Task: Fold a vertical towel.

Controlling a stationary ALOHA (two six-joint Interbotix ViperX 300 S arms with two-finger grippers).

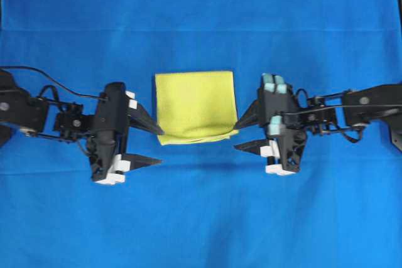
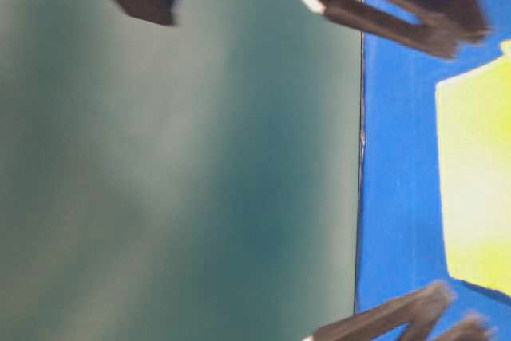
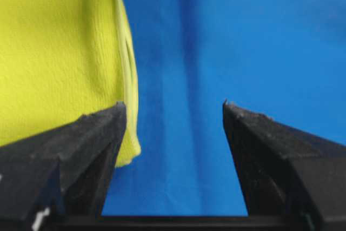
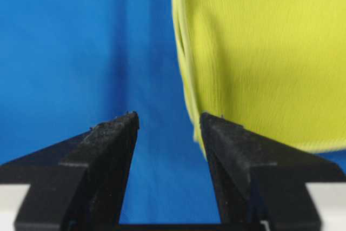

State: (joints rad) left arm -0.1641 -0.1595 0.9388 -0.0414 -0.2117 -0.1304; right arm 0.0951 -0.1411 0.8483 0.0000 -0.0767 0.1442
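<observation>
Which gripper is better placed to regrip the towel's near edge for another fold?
Neither clearly. The left gripper and right gripper both stand open at the yellow towel's near corners; the right's upper finger sits slightly closer, so perhaps the right.

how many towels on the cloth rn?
1. The yellow towel lies folded at the centre of the blue cloth, between the open left gripper and right gripper. No other towel shows in any view.

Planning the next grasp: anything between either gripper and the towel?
Nothing visible. The left gripper and right gripper both stand open at the folded towel's lower corners, with only bare blue cloth around them.
</observation>
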